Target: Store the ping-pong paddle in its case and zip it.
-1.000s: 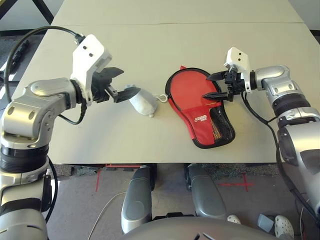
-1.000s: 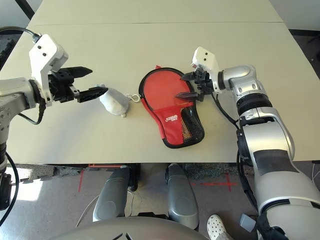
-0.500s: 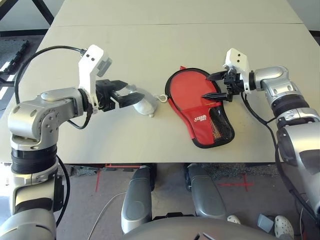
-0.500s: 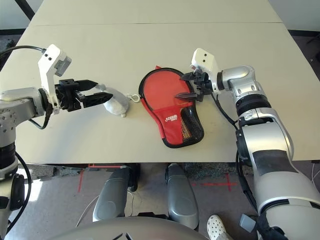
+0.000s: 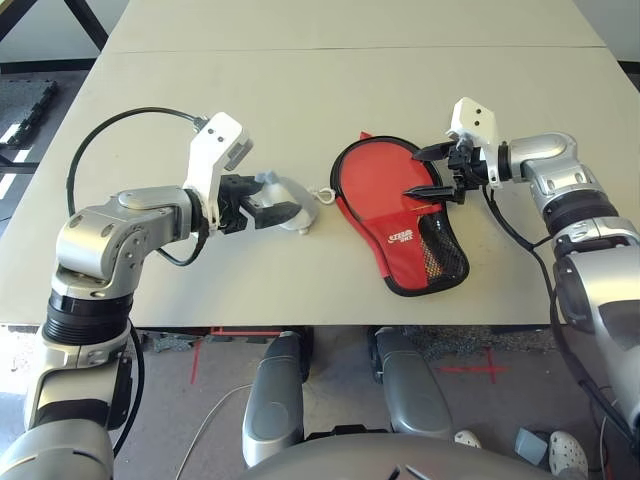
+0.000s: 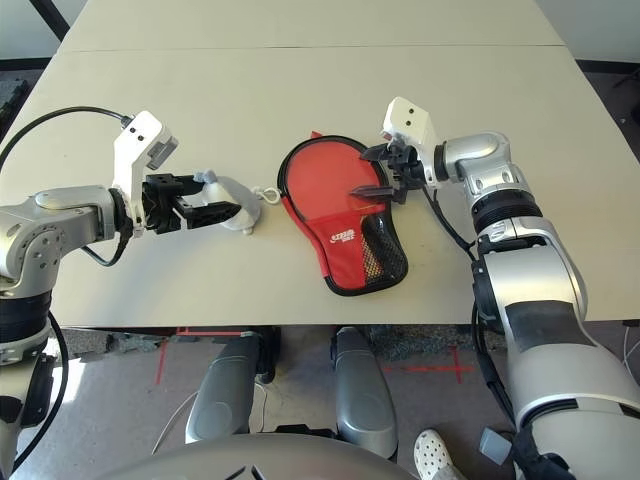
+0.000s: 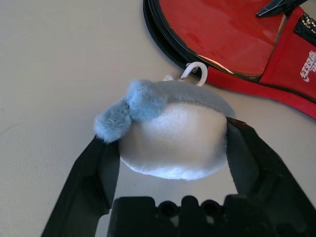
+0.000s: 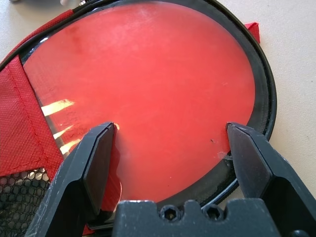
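At the charm (image 7: 173, 131), your left wrist view reveals blue tufts between the left end effector's (image 7: 170, 131) spread fingers; your right end effector (image 8: 170, 126) stands apart over the case (image 8: 148, 94).

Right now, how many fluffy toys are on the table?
1. The small plush charm sits between the left gripper's fingers, left of the red case. Another could be hidden behind an arm, but I can't tell.

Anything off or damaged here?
Nothing looks damaged. The case lies flat, and its plush charm sits between the left pincer's fingers, slightly odd since the charm is not what gets stored.
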`<state>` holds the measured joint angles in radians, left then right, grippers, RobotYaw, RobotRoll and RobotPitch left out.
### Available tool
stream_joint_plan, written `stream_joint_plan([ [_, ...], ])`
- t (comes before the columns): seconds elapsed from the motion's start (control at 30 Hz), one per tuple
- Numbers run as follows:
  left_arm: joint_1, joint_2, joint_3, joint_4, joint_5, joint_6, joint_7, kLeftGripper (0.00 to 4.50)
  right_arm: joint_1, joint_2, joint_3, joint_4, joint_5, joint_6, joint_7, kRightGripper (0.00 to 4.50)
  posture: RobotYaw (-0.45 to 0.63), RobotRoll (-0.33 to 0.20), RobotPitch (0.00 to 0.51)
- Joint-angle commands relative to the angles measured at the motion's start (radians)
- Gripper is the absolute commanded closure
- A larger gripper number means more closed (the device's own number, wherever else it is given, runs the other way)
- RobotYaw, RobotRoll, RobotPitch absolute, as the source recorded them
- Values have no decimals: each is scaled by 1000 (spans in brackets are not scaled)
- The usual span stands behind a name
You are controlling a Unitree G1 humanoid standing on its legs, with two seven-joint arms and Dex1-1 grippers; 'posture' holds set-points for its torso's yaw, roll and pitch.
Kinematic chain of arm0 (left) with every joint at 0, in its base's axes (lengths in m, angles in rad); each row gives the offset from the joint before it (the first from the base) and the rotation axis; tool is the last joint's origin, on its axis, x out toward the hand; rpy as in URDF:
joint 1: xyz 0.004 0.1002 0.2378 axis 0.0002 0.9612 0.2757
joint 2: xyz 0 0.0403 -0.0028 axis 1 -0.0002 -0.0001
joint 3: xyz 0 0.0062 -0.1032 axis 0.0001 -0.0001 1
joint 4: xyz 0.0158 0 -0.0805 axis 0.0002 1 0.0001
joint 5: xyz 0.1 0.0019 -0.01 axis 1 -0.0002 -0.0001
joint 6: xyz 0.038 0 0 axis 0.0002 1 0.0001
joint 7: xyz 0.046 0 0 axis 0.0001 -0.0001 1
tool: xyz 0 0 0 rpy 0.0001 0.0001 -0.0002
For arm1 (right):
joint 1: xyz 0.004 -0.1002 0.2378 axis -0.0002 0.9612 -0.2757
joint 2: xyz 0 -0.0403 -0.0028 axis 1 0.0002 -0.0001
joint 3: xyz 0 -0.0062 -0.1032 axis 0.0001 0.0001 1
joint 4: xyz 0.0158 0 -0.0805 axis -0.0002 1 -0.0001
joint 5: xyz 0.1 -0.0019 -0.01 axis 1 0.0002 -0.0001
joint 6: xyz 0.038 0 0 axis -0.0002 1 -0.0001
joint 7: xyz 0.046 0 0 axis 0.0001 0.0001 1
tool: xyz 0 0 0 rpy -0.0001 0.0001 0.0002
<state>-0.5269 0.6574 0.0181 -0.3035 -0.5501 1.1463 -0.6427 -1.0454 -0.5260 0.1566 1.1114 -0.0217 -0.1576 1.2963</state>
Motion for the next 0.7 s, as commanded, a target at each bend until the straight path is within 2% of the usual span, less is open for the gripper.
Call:
stream_joint_plan([
  [0.03,1,-4,-24,-4,-3,0,-2,1719,53,6,32,31,-54,6,-16,0,90,0,251],
  [0.23,-34,-20,-56,14,4,-21,-9,3899,64,3,32,24,-58,-2,-15,0,84,0,254],
  [0.3,-65,-25,-76,47,24,-49,-11,4388,71,1,35,20,-62,-6,-14,0,80,0,257],
  [0.47,-150,-33,-119,162,89,-133,-11,4473,82,-3,42,12,-71,-16,-16,0,73,0,260],
  [0.6,-249,-70,-142,314,173,-224,15,4473,89,-4,46,6,-74,-20,-18,0,67,0,264],
  [0.7,-346,-109,-168,486,267,-329,53,4473,91,-1,48,1,-75,-20,-21,0,62,0,267],
])
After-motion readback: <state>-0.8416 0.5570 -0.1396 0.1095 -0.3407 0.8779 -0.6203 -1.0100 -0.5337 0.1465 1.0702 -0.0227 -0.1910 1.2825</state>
